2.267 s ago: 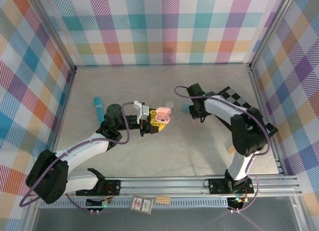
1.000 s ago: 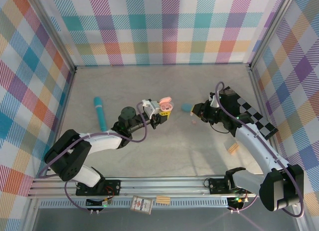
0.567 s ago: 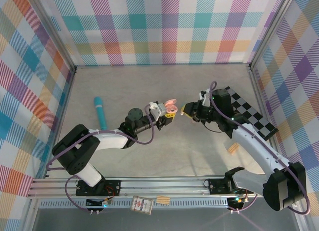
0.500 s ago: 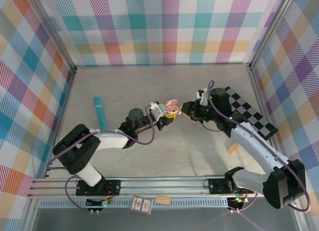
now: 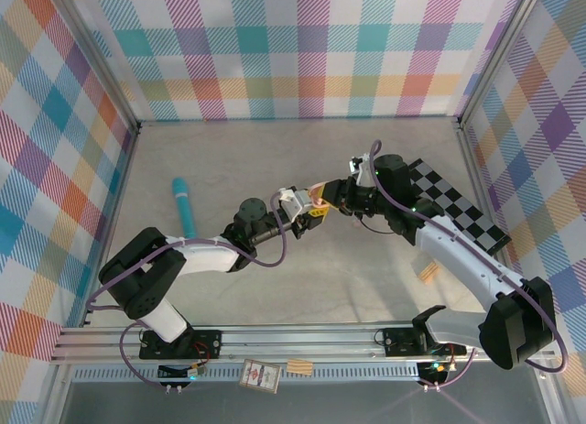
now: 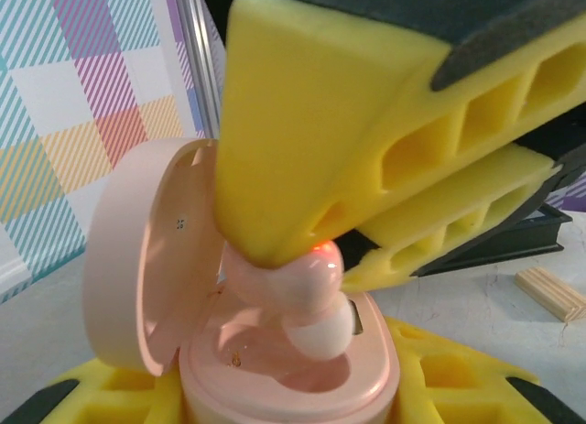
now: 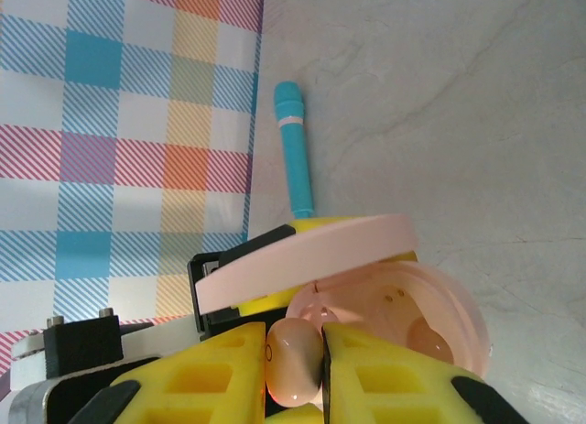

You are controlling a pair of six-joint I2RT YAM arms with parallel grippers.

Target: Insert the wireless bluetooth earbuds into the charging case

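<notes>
1. Left gripper (image 5: 307, 218): raised above the middle of the surface (image 5: 275, 158), reaching toward the right. Its jaws, faced in yellow foam, are pressed against the 2 sides of the charging case base; the left wrist view shows the gripper (image 6: 284, 401) cradling that base from below.

2. Charging case (image 5: 317, 202): pale pink, pebble-shaped, held off the surface in the left jaws. The lid stands hinged open on the side away from the right arm (image 6: 137, 259). The inner tray faces the right gripper (image 7: 385, 323).

3. Right gripper (image 5: 333, 197): meets the left gripper tip to tip over mid-surface. Its yellow foam jaws are closed on the earbud, seen between them in the right wrist view (image 7: 295, 351).

4. Earbud (image 6: 293, 287): pale pink, with a small red light glowing on its upper end. It sits at the mouth of the case tray, its rounded lower end dipping into a well, with the right jaws touching it from above. Whether it is fully seated cannot be told.

5. Teal cylinder (image 5: 183, 207): lying flat on the surface, well left of both grippers, also visible beyond the case (image 7: 295, 149).

6. Checkered board (image 5: 453, 204): black and white, flat at the right edge of the surface.

7. Wooden block (image 5: 427, 272): small, on the surface under the right arm.
</notes>
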